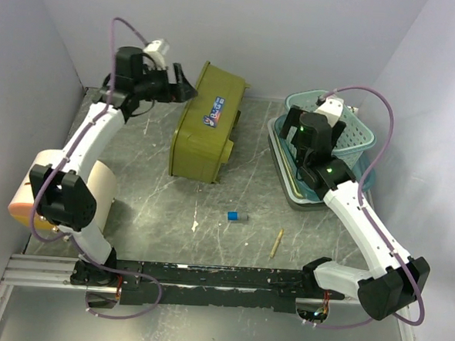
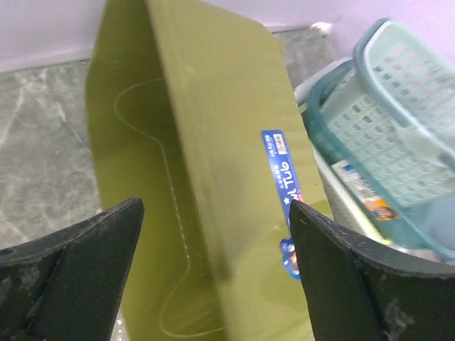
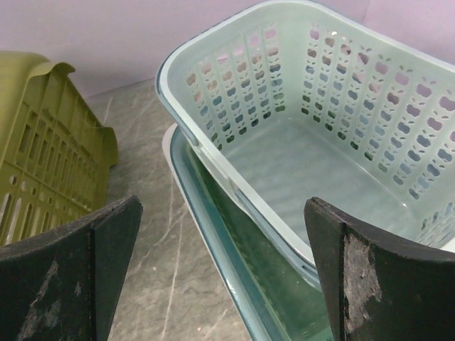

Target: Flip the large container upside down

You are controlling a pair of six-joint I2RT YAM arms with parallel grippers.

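The large olive-green plastic container (image 1: 203, 126) sits unheld at upper centre of the overhead view. The left gripper (image 2: 215, 206) gapes open just beside it, and the right gripper (image 3: 222, 206) hangs open over the pale teal slotted basket (image 1: 357, 132). A stray nudge could topple the container or shove it into the basket.

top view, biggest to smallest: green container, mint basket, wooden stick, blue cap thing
1. green container
2. mint basket, partly hidden by the right arm
3. wooden stick and blue cap thing: both tiny, stick longer, cap thicker, no clear order
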